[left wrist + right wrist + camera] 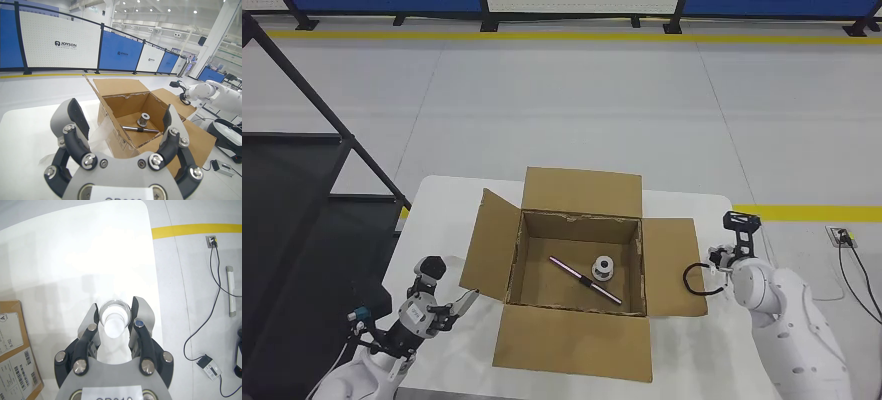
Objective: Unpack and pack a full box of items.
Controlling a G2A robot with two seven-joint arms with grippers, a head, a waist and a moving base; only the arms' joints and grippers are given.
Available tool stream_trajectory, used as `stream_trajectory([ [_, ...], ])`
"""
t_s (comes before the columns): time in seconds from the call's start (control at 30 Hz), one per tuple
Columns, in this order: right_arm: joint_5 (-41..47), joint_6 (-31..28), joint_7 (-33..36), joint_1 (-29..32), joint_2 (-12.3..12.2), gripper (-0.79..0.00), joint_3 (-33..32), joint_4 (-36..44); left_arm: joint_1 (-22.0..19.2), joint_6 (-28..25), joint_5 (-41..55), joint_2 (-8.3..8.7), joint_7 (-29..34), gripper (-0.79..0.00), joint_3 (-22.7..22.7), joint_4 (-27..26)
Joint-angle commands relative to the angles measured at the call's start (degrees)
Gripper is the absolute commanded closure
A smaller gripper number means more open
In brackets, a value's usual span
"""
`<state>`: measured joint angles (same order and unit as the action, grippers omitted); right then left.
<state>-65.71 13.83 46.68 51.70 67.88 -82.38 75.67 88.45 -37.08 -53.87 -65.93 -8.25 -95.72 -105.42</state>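
Note:
An open cardboard box stands mid-table with its flaps spread. On its floor lie a thin metal rod and a small metal pulley. My left gripper hangs open and empty just off the box's left side. A crumpled clear plastic bag lies between it and the box wall. Right of the box, my right gripper points down at the table, opening around a clear round bottle with a white cap. One box flap lies beside it.
The white table has bare surface around the box; its right edge is close to my right gripper. On the floor beyond lie a black cable and a power adapter. A dark frame stands to the table's left.

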Motion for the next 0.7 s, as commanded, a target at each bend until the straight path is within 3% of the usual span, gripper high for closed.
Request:
stream_trajectory([
  [0.0, -0.07, 0.28, -0.25, 0.26, -0.04, -0.388, -0.32, 0.71, -0.03, -0.06, 0.17, 0.02, 0.10, -0.785, 0.00, 0.02],
  [0.1, 0.23, 1.02, -1.16, 1.56, -0.19, -0.668, -1.70, 3.44, -0.11, -0.19, 0.18, 0.06, 0.16, -0.785, -0.03, -0.02],
  [0.2, 0.93, 2.38, -3.51, 4.51, -0.49, -0.720, -4.77, 9.40, -0.10, -0.21, 0.23, 0.09, 0.16, -0.785, -0.10, -0.16],
  [0.23, 1.01, 3.32, -4.95, 6.01, -0.56, -0.782, -5.90, 12.10, -0.08, -0.21, 0.23, 0.10, 0.12, -0.785, -0.13, -0.21],
  [0.43, 0.44, 5.32, -9.24, 14.58, -0.64, -0.785, -8.61, 30.17, 0.19, -0.37, 0.29, 0.15, -0.21, -0.785, -0.32, -0.59],
  [0.67, 7.31, -9.64, -8.18, 16.83, -0.45, -0.785, -1.91, 41.62, 1.06, 0.71, 1.05, 0.13, -2.51, -0.785, -1.67, -0.97],
])
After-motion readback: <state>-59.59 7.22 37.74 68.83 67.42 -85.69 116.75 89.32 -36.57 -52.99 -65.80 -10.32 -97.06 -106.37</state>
